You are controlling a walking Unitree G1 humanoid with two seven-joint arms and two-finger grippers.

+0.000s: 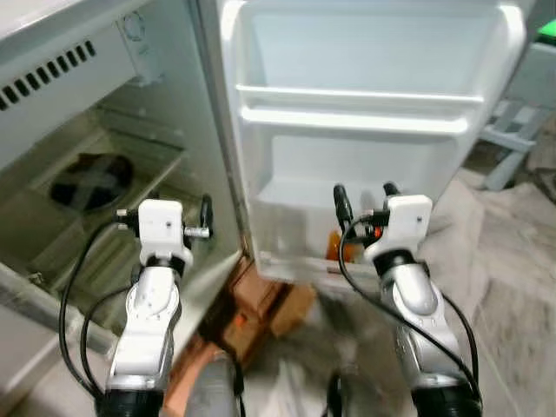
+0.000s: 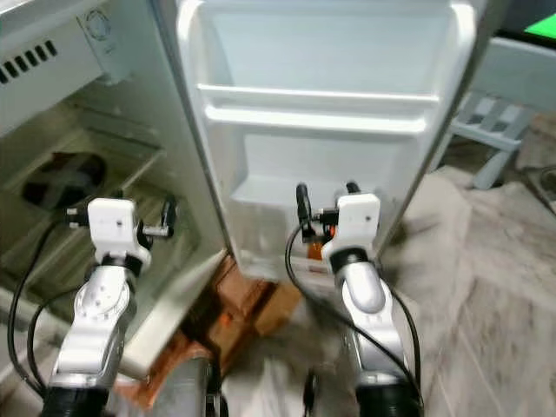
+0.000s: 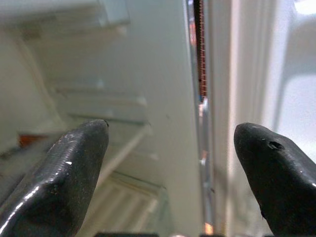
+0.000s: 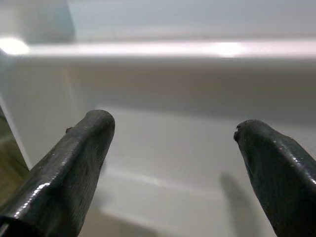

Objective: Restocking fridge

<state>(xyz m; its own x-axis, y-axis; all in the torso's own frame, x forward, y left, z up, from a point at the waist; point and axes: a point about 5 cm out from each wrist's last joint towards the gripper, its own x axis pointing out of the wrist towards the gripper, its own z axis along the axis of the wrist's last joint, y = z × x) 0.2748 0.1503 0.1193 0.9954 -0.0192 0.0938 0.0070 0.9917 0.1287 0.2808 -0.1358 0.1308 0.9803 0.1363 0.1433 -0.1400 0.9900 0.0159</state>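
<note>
In the left eye view, the robot is standing before an open fridge [image 1: 104,174], its door [image 1: 365,113] swung wide. The right gripper [image 1: 365,198] is facing the lower door shelf [image 1: 347,122], fingers spread and empty, likely just clear of an orange item [image 1: 334,246] sitting low in the door. The left gripper [image 1: 174,213] is hovering by the cabinet edge.

In the left wrist view, the fingers [image 3: 64,168] are gaping, holding nothing, aimed at the door hinge gap.

In the right wrist view, the fingers [image 4: 74,163] are parted before the white door shelf.
</note>
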